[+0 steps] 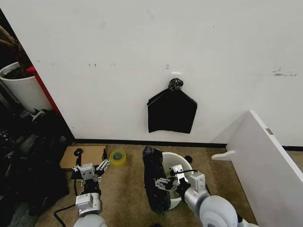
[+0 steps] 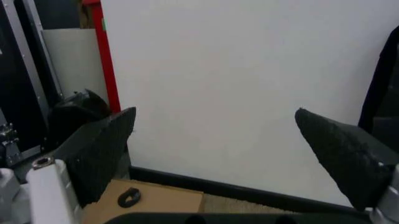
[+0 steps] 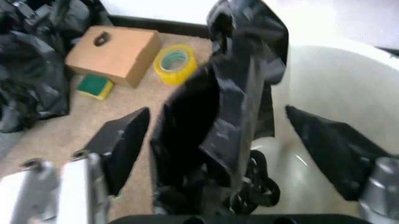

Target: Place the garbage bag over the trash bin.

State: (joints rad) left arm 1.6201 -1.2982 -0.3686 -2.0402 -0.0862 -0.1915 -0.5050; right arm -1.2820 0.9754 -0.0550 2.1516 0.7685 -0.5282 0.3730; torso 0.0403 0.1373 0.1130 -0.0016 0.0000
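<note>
Right gripper [image 1: 164, 183] sits low over the carpet, jaws spread wide, not gripping. Between those jaws, seen from the right wrist, hangs the garbage bag [image 3: 231, 112]: crinkled glossy black plastic, bunched upright, draped against the near side of the trash bin [image 3: 337, 88]. Whether either fingertip touches the plastic cannot be told. White bin stands on the carpet just beyond the right jaws, its mouth uncovered; bag [image 1: 155, 179] runs down its left flank in the head view, clinging to the rim of the bin [image 1: 175, 158] and reaching the floor.

Left gripper [image 1: 91, 171] hovers well apart from the bag, jaws wide open with nothing between them, aimed at the white wall. Ahead of these jaws lies a cardboard box [image 1: 80, 157] on the carpet; a yellow tape roll [image 1: 118, 156] sits between box and bag. Black flat bundle [image 1: 171, 111] hangs on the wall above the bin.
</note>
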